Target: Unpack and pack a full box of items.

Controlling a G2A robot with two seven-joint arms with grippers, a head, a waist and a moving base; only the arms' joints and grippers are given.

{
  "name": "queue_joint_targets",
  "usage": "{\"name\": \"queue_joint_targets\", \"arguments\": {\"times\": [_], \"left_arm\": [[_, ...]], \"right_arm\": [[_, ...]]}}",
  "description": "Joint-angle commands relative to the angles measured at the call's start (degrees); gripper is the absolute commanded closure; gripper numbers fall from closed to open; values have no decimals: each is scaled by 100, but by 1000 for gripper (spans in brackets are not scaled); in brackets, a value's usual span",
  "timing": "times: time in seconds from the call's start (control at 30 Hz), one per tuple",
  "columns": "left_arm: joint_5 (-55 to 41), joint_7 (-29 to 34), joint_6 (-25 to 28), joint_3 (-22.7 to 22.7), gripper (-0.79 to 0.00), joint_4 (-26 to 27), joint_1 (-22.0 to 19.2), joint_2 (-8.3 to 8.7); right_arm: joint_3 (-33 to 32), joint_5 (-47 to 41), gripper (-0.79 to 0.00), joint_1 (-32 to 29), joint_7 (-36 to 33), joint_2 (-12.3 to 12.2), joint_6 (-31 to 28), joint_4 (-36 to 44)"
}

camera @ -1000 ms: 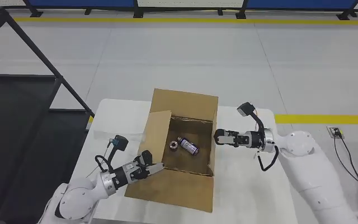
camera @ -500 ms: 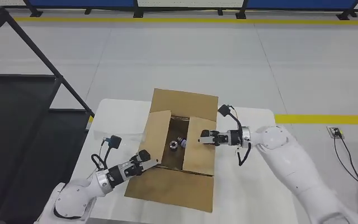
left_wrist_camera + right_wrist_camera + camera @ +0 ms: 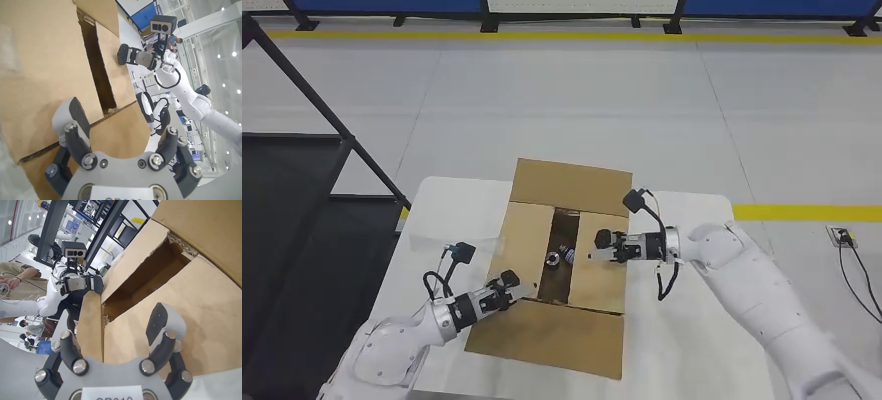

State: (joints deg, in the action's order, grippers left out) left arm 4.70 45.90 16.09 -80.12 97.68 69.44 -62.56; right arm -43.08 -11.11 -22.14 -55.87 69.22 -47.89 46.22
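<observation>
Box [image 3: 572, 185]: on the table [image 3: 682, 330], far and near flaps open; the left flap [image 3: 522, 245] and right flap [image 3: 600, 285] are folded in over the opening, with a gap between them.
Contents: a can [image 3: 564, 250] and a small roll [image 3: 553, 260] lie inside, seen through the gap.
Left gripper [image 3: 510, 286]: fingers spread, holding nothing, at the left flap's near end.
Right gripper [image 3: 593, 248]: fingers spread, holding nothing, tips at the right flap's top face.

Bright, even overhead light; wrist views bend strongly at edges.
</observation>
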Motion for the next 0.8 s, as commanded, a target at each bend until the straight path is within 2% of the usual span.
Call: {"name": "queue_joint_targets", "arguments": {"times": [0.0, 0.3, 0.57, 0.77], "left_arm": [[21, -24, -56, 44, -785, -24, -31, -2], [176, -87, -187, 173, -785, -86, -114, 5], [198, -149, -227, 213, -785, -79, -142, 15], [-49, -118, -90, 20, -785, 139, -33, 49]], "right_arm": [[-10, 91, -785, -21, 133, 7, -59, -4], [14, 213, -785, -17, 174, 50, 174, -7], [-2, 243, -785, -7, 178, 81, 136, -6], [-99, 237, -785, -26, 177, 58, 0, 79]]}}
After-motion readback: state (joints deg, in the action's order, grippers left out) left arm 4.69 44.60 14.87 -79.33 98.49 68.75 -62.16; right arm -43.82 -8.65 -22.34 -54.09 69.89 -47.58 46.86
